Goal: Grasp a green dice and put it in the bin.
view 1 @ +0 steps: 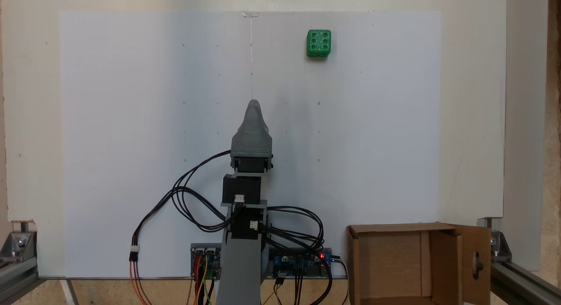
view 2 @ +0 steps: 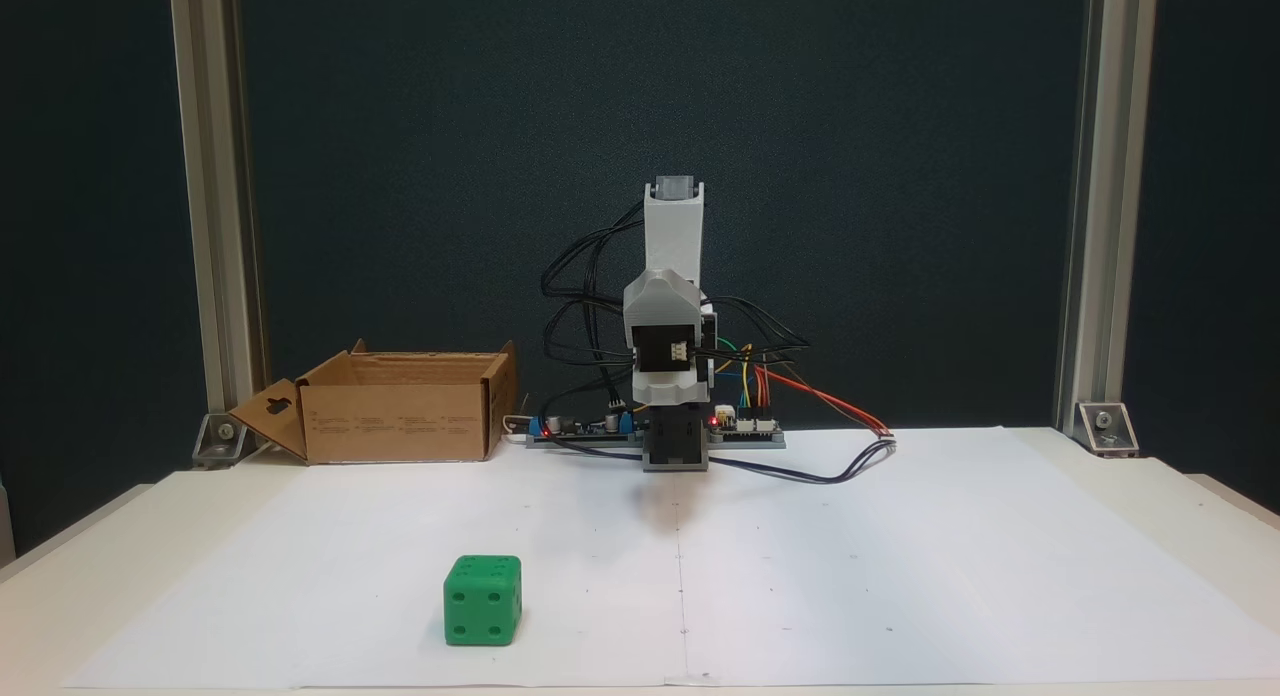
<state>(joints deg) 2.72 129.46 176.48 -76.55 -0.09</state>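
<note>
The green dice (view 1: 318, 43) lies on the white paper sheet, far from the arm's base, its six-pip face up in a fixed view. It also shows near the front edge, left of centre (view 2: 483, 599). The bin (view 1: 396, 228) is an open brown cardboard box beside the arm's base, with an oval cut-out in one flap (view 2: 395, 421). My gripper (view 1: 254, 105) points along the sheet's centre line, well short of the dice and to its left. From above its grey jaws lie one over the other, so I cannot tell its state. Nothing is held. The arm (view 2: 672, 306) is reaching forward over the sheet.
Controller boards (view 1: 302, 262) and looping black cables (view 1: 193, 200) sit around the arm's base. Aluminium frame posts (view 2: 218, 206) stand at the table's back corners. The white sheet (view 1: 131, 121) covers most of the table.
</note>
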